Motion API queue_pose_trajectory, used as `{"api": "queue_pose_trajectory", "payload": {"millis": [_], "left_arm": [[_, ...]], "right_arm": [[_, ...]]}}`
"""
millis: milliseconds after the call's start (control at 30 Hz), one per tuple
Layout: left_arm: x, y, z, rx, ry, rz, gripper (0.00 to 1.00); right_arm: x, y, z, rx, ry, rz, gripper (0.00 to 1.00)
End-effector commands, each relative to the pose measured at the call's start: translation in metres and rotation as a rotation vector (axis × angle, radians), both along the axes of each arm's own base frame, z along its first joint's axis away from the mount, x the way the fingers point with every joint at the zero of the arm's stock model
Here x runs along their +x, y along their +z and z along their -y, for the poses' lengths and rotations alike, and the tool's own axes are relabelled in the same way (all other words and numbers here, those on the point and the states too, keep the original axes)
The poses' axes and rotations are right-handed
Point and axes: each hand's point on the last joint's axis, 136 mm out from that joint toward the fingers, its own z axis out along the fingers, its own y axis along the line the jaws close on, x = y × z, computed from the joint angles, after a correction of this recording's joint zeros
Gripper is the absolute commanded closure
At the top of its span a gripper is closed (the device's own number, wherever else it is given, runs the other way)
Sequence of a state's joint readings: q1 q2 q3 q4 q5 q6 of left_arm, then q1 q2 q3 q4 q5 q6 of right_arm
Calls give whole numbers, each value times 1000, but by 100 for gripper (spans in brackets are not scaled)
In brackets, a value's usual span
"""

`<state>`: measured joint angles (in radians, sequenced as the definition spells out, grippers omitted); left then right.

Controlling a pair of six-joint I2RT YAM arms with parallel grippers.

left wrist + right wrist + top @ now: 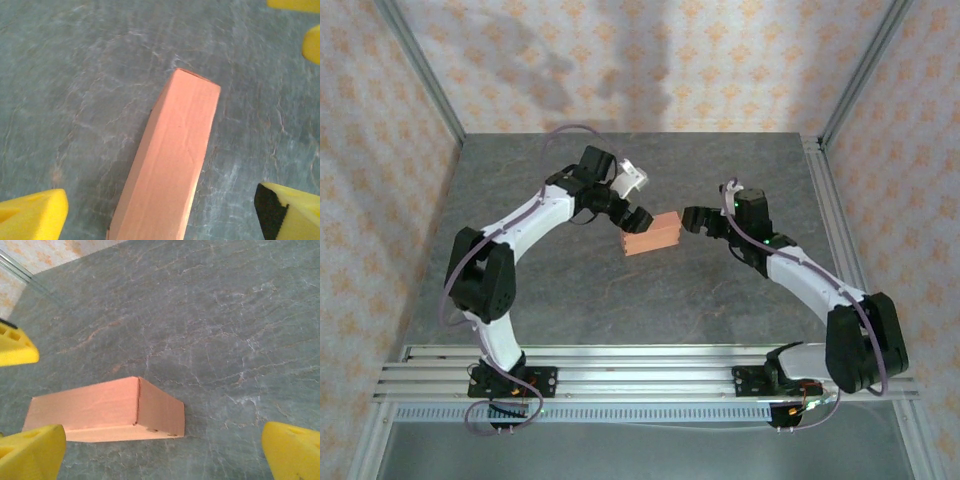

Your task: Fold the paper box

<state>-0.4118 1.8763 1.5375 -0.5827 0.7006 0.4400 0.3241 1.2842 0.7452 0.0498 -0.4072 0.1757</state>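
On grey table [570, 290], seeing paper box [651, 234] closed up, left gripper [636, 212] and right gripper [695, 218] spread, holding nothing; not done yet.

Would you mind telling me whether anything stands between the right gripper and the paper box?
Nothing visible does. The paper box lies on the table with the open right gripper just off one end and the open left gripper at the other; between right gripper and box there is bare table.
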Motion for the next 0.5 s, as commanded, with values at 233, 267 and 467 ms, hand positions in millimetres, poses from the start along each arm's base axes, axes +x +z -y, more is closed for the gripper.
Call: {"api": "queue_pose_trajectory", "payload": {"millis": [233, 267, 467], "left_arm": [[-9, -33, 12, 197, -253, 38, 13], [-10, -37, 12, 205, -268, 42, 15], [-16, -41, 12, 228, -315, 55, 29]], "right_arm": [[-12, -10, 16, -53, -39, 4, 1], [-13, -11, 17, -57, -43, 6, 1], [-18, -16, 20, -63, -47, 2, 0]]}}
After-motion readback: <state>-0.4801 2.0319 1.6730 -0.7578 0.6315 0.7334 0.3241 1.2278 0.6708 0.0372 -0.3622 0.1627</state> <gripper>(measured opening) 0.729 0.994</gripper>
